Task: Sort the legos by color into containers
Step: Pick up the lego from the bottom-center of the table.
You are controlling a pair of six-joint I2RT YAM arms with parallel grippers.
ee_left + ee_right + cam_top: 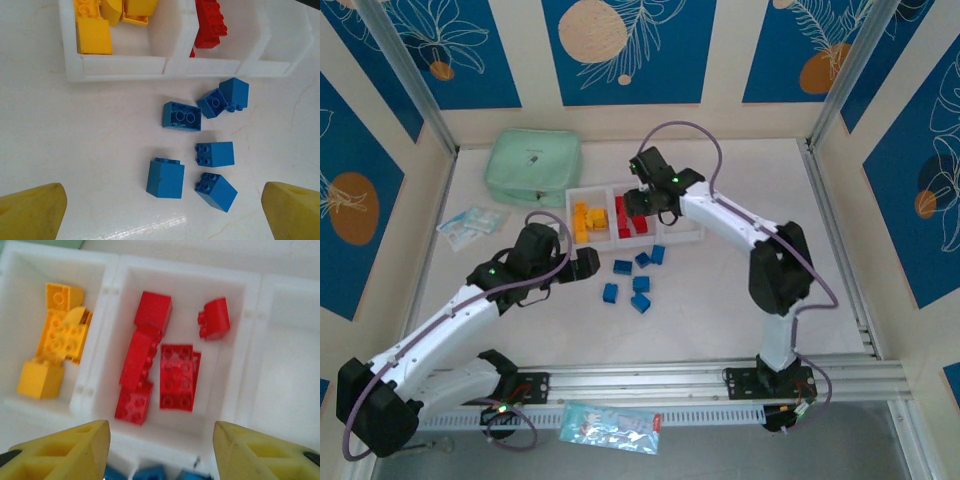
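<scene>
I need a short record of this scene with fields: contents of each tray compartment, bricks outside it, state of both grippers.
tray: white, three compartments in a row
left compartment: yellow legos
middle compartment: red legos
right compartment: no bricks visible
table: six blue legos before the tray
left gripper: open, above blue legos
right gripper: open, above red legos

A mint green zip pouch (533, 167) lies flat at the far left of the white table (720, 310). Nearer and further left, 1 small pale blue and white packet (472, 226) rests close to the left wall. At the near edge, a clear plastic packet (610, 427) with blue and red contents lies just in front of the metal rail (650, 380). Blue wall panels (625, 50) with leaf and orange disc patterns surround the table.
</scene>
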